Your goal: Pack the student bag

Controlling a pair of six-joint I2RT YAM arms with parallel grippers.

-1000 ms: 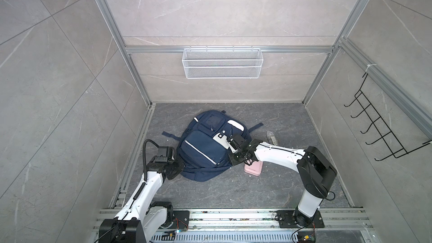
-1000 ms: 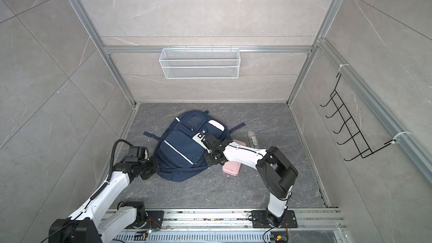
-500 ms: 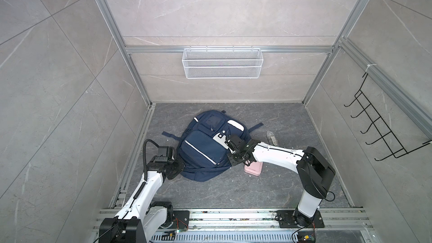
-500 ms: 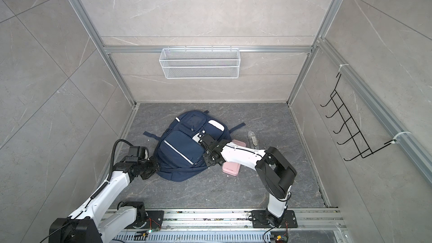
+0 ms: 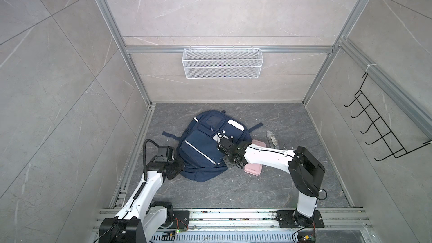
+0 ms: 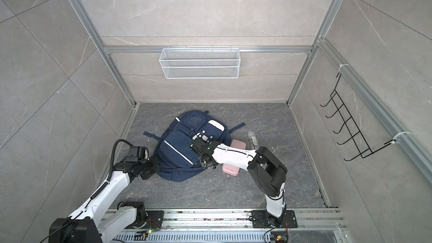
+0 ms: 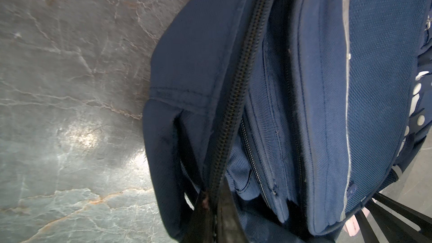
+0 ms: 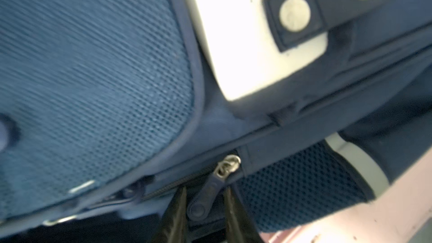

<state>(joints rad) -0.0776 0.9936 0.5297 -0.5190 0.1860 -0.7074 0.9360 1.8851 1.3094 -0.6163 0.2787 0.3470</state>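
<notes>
Top views: The student bag (image 5: 205, 146) lay front-up in the middle of the grey surface (image 5: 233, 190), with a pink case (image 5: 253, 170) just beside it, partly covered by the right arm. The left hand (image 5: 178, 164) met the bag's near edge and the right hand (image 5: 222, 147) reached over its front, apparently one to anchor and one to work a zip. The fingers were too small to read here.

Left wrist: The left hand (image 7: 210, 218) was closed together, seemingly pinching the bag's zip edge, probably to keep the fabric taut. Its dark fingertips were cut off at the frame's edge, so the exact hold was unclear.

Right wrist: The right hand (image 8: 205, 189) stood with fingers apart on either side of the zip pull (image 8: 210, 195), gripping nothing and likely poised to close on it. The view was blurred, and the bag's inside was hidden.
</notes>
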